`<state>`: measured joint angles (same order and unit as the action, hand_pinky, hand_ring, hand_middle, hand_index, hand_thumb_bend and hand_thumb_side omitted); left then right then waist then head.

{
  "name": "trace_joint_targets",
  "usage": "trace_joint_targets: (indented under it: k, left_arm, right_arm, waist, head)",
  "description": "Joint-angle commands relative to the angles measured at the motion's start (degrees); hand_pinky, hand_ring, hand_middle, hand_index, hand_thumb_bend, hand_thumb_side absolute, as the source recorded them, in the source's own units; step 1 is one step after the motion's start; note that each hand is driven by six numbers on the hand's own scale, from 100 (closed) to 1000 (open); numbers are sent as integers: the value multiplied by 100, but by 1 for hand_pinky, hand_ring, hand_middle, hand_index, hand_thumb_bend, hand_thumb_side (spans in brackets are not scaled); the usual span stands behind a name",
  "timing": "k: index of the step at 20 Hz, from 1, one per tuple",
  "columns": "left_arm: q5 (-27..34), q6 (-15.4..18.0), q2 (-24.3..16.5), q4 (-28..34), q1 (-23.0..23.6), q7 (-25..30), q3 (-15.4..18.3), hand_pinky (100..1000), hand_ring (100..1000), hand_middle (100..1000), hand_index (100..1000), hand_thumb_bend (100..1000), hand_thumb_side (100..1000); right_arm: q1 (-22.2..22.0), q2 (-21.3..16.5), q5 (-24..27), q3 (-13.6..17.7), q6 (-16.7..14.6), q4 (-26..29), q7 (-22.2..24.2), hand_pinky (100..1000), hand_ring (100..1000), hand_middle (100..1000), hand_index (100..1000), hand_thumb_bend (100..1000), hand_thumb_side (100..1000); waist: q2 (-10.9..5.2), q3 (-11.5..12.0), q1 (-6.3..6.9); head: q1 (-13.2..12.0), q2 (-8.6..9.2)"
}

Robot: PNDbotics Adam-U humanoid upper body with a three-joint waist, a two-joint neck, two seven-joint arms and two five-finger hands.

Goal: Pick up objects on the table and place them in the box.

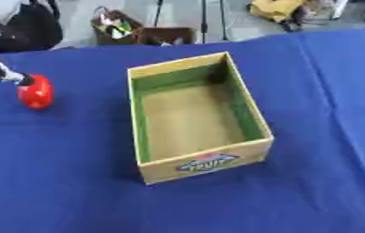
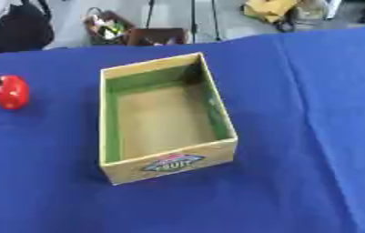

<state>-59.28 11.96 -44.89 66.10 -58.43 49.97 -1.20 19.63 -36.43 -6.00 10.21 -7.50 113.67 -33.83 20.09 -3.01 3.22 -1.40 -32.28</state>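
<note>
Blue cloth covers the surface (image 1: 66, 182). At its left edge the left hand (image 1: 10, 76) touches a red object (image 1: 36, 92); its finger state cannot be told. Well apart, centre, stands the box (image 1: 205, 164), open.

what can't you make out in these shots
- Left hand: left eye view, mostly cut off by the left edge; whether it grips the red object is unclear.
- Red object: blurred, so its kind is uncertain.
- Right hand: in neither view.
- Label on the box: only "fruit" reads; the rest is blurred.
</note>
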Motion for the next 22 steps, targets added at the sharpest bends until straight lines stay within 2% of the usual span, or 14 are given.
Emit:
trace_joint_targets:
  k: [1, 7, 16, 20, 22]
  left_arm:
    - [56, -12, -240, 68, -65, 21, 74, 662, 846, 893, 1000, 499, 698]
    - [91, -28, -237, 14, -45, -22, 108, 659, 843, 893, 1000, 491, 707]
    - [133, -69, -218, -137, -43, -59, 153, 657, 842, 895, 1000, 516, 720]
    - [95, -73, -180, -281, -86, -46, 155, 654, 846, 905, 1000, 566, 727]
    - [76, -54, -149, -407, -137, -23, 155, 656, 859, 921, 1000, 641, 738]
  right_arm:
    - [37, -112, -36, 67, -5, 92, -6, 664, 698, 655, 695, 100, 900]
    - [39, -97, -27, 74, -6, 92, -7, 664, 698, 655, 695, 100, 900]
    - [29, -77, -26, 81, -2, 92, -10, 664, 698, 655, 695, 100, 899]
    - [33, -78, -30, 76, -2, 92, -5, 664, 698, 655, 695, 100, 900]
    - [34, -80, -30, 76, -4, 92, -5, 664, 698, 655, 695, 100, 901]
  waist:
    - [-165, 12, -26]
    - [-176, 18, -41]
    - [-161, 17, -40]
    - [-144, 11, -41]
    - [-136, -1, -49]
  head:
    - [28, -68]
    - [-73, -111]
    - [-792, -125]
    - [-955, -100]
    - [-975, -79]
